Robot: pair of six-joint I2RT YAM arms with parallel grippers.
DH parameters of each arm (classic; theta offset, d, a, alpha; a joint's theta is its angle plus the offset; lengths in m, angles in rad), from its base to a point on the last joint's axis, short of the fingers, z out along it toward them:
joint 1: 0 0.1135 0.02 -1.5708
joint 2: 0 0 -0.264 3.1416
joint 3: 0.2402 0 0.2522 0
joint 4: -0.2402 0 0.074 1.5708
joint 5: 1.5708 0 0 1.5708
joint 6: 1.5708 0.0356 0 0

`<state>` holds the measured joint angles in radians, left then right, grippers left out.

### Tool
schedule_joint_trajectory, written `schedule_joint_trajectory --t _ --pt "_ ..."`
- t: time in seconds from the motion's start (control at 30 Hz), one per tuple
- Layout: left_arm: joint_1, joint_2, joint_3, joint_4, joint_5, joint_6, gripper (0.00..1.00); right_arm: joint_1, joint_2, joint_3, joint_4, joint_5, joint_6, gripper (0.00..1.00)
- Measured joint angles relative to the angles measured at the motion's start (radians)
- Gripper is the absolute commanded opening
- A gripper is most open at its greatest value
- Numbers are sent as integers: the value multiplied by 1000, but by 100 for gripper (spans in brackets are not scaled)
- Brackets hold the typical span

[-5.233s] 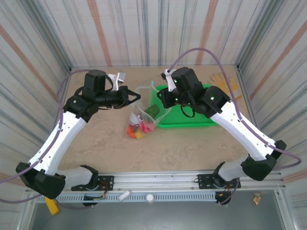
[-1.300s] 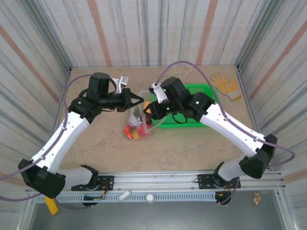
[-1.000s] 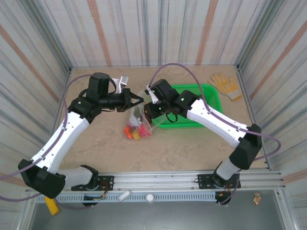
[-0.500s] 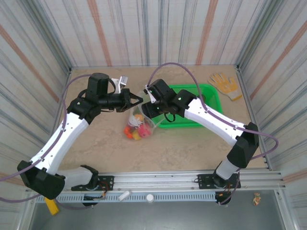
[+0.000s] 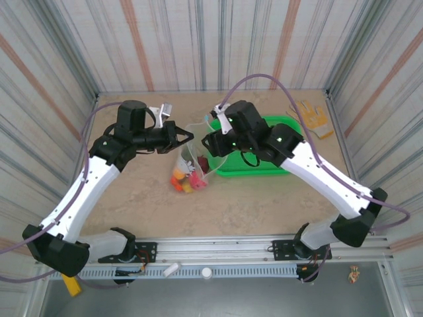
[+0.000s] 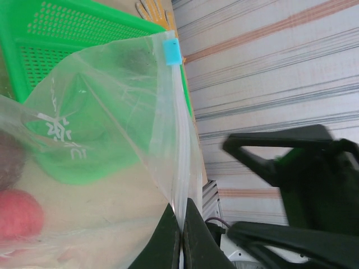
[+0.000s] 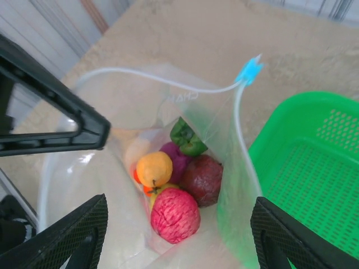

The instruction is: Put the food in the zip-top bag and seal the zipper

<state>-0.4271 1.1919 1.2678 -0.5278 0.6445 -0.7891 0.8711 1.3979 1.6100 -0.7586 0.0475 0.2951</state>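
The clear zip-top bag (image 5: 192,153) stands open on the table, held up by my left gripper (image 5: 183,135), which is shut on its mouth edge. In the left wrist view the fingers (image 6: 168,238) pinch the pale zipper (image 6: 180,162), whose light-blue end piece (image 6: 170,52) is at the far corner. My right gripper (image 5: 209,141) hovers open over the mouth with nothing between its fingers. Inside the bag lies the food (image 7: 175,215): a red fruit, an orange one (image 7: 154,167), a maroon one (image 7: 203,179), a magenta one and a green pepper (image 7: 187,140).
The green mesh basket (image 5: 277,165) sits just right of the bag, partly under my right arm. A yellow-tan glove (image 5: 306,112) lies at the back right. Striped walls close in the table on three sides.
My right gripper has lifted up and to the right, away from the bag's mouth. The left gripper holds the bag edge as before.
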Motion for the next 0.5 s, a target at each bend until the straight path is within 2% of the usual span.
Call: schedule_joint_trajectory --t 0.17,0.33,0.5 --pt "0 0 0 0 -4 1 0 -70 -78 -13 20 32 -1 72" --pt "0 0 0 0 -4 6 0 -241 -95 -127 33 55 40 76" --pt "0 -2 -6 1 -3 10 0 -399 -41 -253 32 52 68 77"
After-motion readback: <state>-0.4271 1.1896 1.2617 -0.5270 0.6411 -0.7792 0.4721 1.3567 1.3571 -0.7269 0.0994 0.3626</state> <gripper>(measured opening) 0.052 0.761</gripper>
